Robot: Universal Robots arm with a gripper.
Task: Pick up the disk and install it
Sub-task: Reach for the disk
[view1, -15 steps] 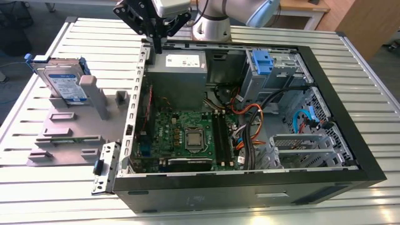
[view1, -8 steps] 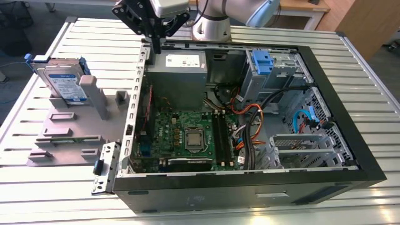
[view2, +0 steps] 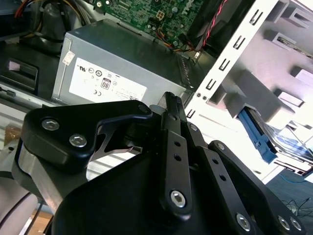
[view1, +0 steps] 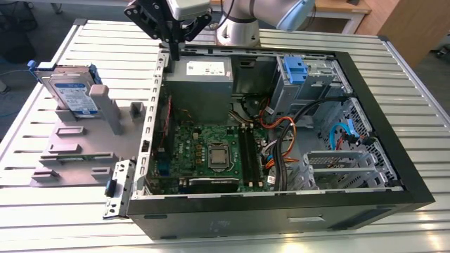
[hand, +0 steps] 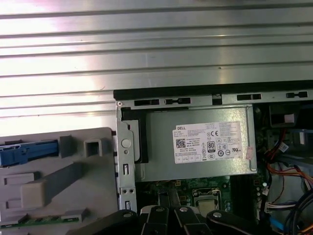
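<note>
Disk [view1: 73,94] untouched, pincer [view1: 173,51] closed, holding nothing

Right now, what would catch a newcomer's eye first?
An open computer case lies on the metal table, green circuit board showing. The robot's black fingers hang over its corner by the grey power box. At the exterior view's left, the blue-framed disk stands in a grey holder.

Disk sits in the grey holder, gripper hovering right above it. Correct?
Not quite. The disk does sit in the grey holder, but the exterior view shows the gripper hovering over the computer case edge by the power supply, not above the disk.
</note>
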